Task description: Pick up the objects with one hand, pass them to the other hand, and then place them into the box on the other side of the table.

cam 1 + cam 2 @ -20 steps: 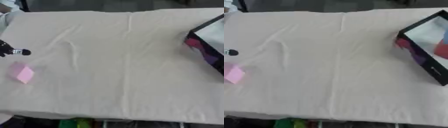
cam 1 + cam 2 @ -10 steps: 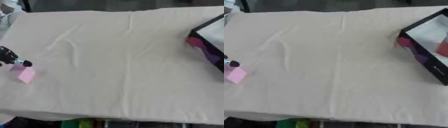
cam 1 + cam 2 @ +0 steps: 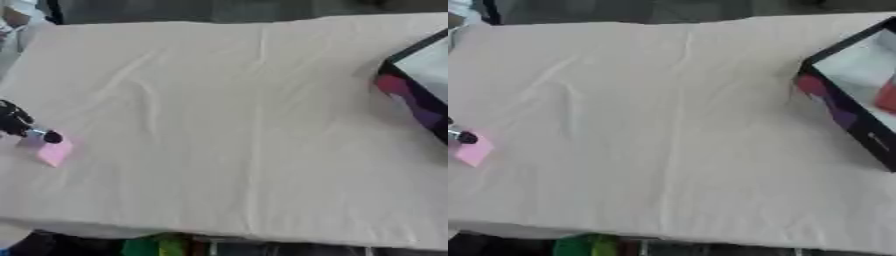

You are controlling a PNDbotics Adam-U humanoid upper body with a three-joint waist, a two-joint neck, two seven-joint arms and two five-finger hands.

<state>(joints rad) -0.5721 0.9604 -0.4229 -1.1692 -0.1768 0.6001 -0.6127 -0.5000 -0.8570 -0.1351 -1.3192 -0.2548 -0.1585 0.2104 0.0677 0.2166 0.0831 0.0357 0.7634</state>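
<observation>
Setting: an indoor test or lab-type workspace, exact kind not determinable. Evidence: one desk (image 3: 262,125) draped in a creased cream cloth (image 3: 667,150), filling nearly the whole view; a black open box (image 3: 859,100) with a pale interior set at the right edge; dark floor seen past the far edge; green and other coloured items (image 3: 153,246) glimpsed beneath the near edge.

No readable text (box markings blurred)

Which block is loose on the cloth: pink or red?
The pink block, at the table's left edge, right by the left hand fingertip. The red one already lies inside the box on the right.
</observation>
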